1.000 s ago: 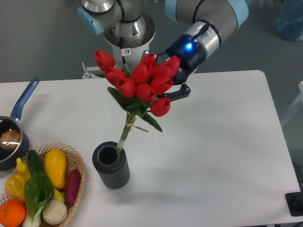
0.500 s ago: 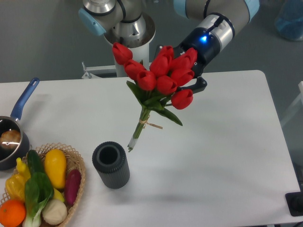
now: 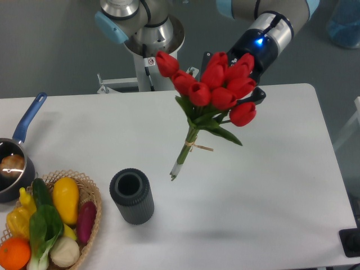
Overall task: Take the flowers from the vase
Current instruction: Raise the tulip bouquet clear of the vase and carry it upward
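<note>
The flowers [image 3: 216,87], a bunch of red tulips with green leaves and a stem tied with twine, hang in the air above the table, tilted, with the stem end pointing down and left. My gripper [image 3: 243,93] is behind the blooms and shut on the bunch; a dark finger [image 3: 256,98] shows at the right of the blooms. The vase [image 3: 131,196], a dark grey ribbed cylinder, stands upright and empty on the white table, below and left of the stem tip, which is clear of its rim.
A wicker basket [image 3: 90,194] with yellow, purple and green vegetables and an orange sits at the front left. A dark saucepan with a blue handle [image 3: 29,116] is at the left edge. The arm's base [image 3: 147,34] stands behind the table.
The gripper lifted the flowers up and to the right; the stem came fully out of the vase and now hangs right of it. The vase has stayed in place.
</note>
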You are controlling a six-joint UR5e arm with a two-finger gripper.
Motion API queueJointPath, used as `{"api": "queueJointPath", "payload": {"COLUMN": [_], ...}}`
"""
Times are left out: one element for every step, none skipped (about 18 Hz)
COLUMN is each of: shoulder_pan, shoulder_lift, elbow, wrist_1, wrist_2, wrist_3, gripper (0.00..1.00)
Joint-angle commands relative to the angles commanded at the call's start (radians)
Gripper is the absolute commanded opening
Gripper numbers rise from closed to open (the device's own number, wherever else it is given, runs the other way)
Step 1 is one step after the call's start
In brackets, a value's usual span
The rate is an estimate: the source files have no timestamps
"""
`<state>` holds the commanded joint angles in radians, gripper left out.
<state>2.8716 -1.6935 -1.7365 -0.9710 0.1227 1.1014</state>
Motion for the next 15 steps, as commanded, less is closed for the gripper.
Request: {"api": "queueJointPath", "payload": {"shoulder_pan": [0.000,0.000,0.000,-0.002,0.003,0.006,0.009,0.017,0.023,0.023,0.023,0.023,0.025,0.025,0.026], "shoulder_lift": [-0.002,-0.002,-0.003,-0.006,-0.012,-0.015,-0.017,-0.017,-0.017,-0.017,-0.017,-0.017,-0.017,-0.017,-0.017], "elbow": [0.002,0.000,-0.003,-0.005,-0.005,-0.006,-0.009,-0.011,-0.012,-0.014,-0.014,-0.014,-0.017,-0.018,-0.018], "wrist_1": [0.002,0.002,0.002,0.002,0.002,0.000,0.000,0.000,0.000,0.000,0.000,-0.002,-0.002,0.000,0.000], "wrist_2": [0.000,0.000,0.000,0.000,0.000,0.000,0.000,0.000,0.000,0.000,0.000,0.000,0.000,0.000,0.000], "wrist_3": [0.003,0.014,0.027,0.041,0.046,0.048,0.048,0.052,0.058,0.061,0.061,0.061,0.061,0.061,0.061], "gripper": [0.33,0.33,0.33,0.33,0.33,0.33,0.33,0.33,0.33,0.33,0.33,0.33,0.33,0.33,0.33]}}
